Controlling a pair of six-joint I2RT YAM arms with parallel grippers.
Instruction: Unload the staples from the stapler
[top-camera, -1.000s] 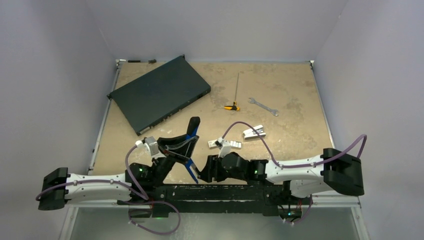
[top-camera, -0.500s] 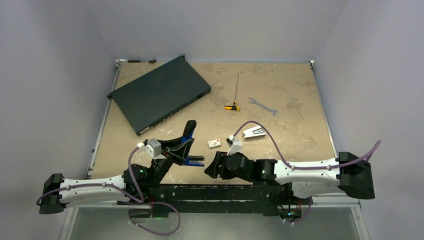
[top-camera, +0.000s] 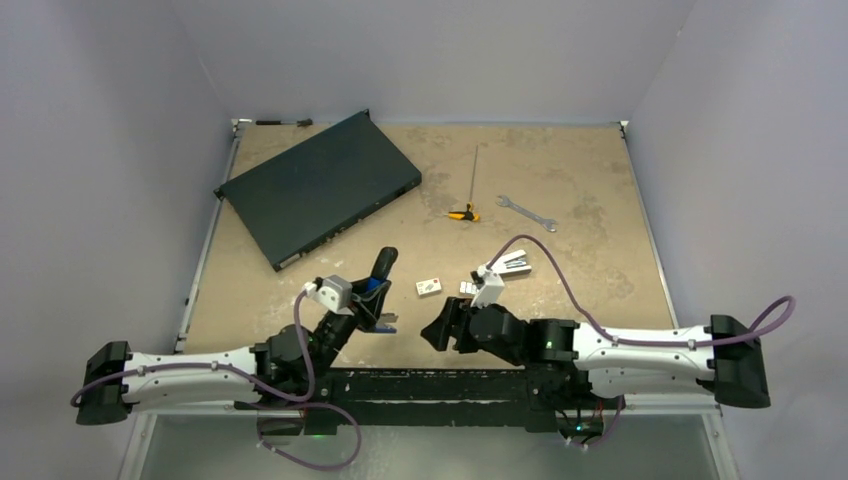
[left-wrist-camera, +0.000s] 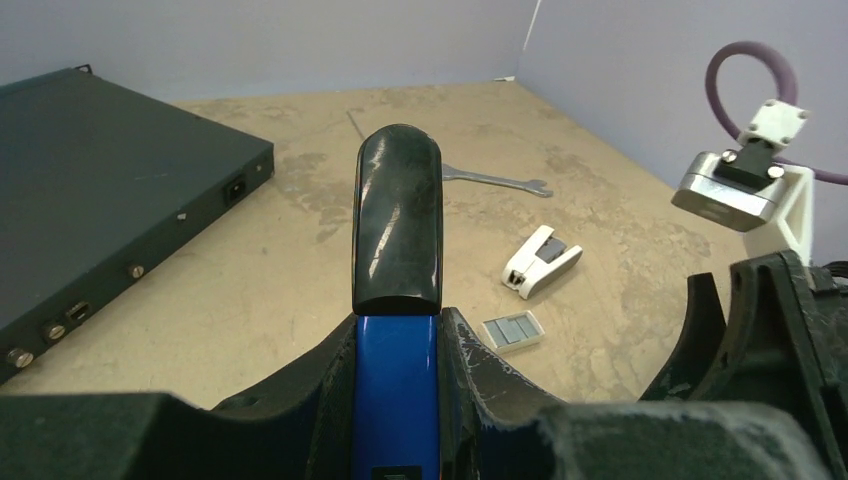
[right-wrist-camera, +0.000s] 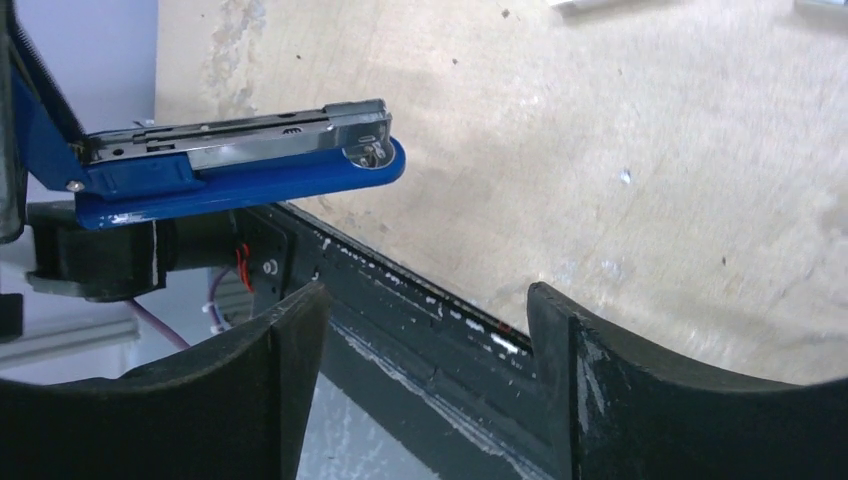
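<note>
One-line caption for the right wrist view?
Open right tool faces the stapler's blue-and-silver bar, held above the table's near edge.

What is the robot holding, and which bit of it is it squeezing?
The left gripper is shut on the stapler, pinching its blue bar just below the black top piece. The right gripper is open and holds nothing.
</note>
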